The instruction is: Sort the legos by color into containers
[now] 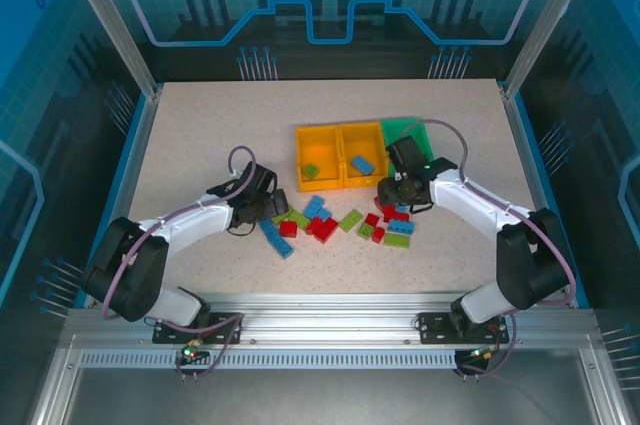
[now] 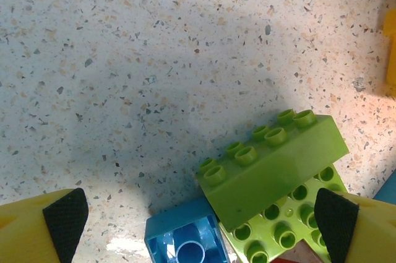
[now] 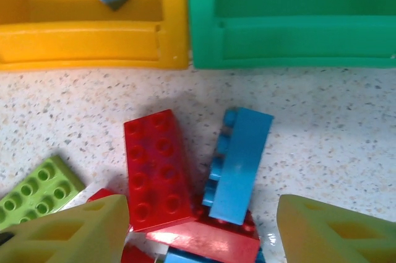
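Left gripper (image 2: 201,216) standing wide open, lime brick (image 2: 272,164) lying between its jaws. Right gripper (image 3: 207,232) also gaping open, red brick (image 3: 154,167) and blue brick (image 3: 241,164) sitting between its jaws.

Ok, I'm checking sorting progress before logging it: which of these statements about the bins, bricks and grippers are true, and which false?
1. The left yellow bin holds a lime brick. True.
2. The middle yellow bin holds a red brick. False: it holds a blue brick.
3. The left gripper is shut on a brick. False: its jaws stand open over a long lime brick.
4. Loose bricks lie on the table. True.
5. The right gripper is open above a red brick. True.
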Action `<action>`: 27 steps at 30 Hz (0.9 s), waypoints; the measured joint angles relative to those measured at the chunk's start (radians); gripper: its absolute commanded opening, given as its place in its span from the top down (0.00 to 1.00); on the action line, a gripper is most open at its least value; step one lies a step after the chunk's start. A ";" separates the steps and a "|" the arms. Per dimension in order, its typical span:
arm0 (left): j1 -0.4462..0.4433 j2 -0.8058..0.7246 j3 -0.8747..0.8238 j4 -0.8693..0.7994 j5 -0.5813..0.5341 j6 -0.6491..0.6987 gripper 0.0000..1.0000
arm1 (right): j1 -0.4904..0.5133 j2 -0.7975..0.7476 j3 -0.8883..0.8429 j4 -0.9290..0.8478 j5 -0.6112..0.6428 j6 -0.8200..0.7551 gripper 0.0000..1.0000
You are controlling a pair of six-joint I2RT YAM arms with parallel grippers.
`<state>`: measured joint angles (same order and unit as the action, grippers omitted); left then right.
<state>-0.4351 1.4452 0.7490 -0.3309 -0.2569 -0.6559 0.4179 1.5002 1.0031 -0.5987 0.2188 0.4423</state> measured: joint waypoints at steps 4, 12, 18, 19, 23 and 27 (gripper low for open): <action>0.000 0.000 0.000 0.004 0.000 0.000 0.01 | -0.053 0.005 -0.003 0.001 -0.018 0.003 0.37; 0.000 0.000 0.000 0.007 0.000 0.000 0.01 | -0.098 0.099 -0.002 0.009 -0.063 0.003 0.40; 0.000 0.001 0.000 0.007 0.000 0.000 0.01 | -0.098 0.148 0.007 0.020 -0.089 0.007 0.40; 0.000 0.002 0.000 0.007 0.000 0.000 0.01 | -0.098 0.154 0.011 0.022 -0.090 0.007 0.41; 0.000 0.004 0.000 0.007 0.000 0.000 0.01 | -0.098 0.195 0.032 0.028 -0.098 0.010 0.48; 0.000 0.005 0.000 0.007 0.000 0.000 0.01 | -0.098 0.214 0.039 0.035 -0.099 0.010 0.62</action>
<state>-0.4351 1.4502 0.7490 -0.3237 -0.2573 -0.6563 0.3195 1.7145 1.0416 -0.5640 0.1200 0.4522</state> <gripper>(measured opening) 0.987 0.438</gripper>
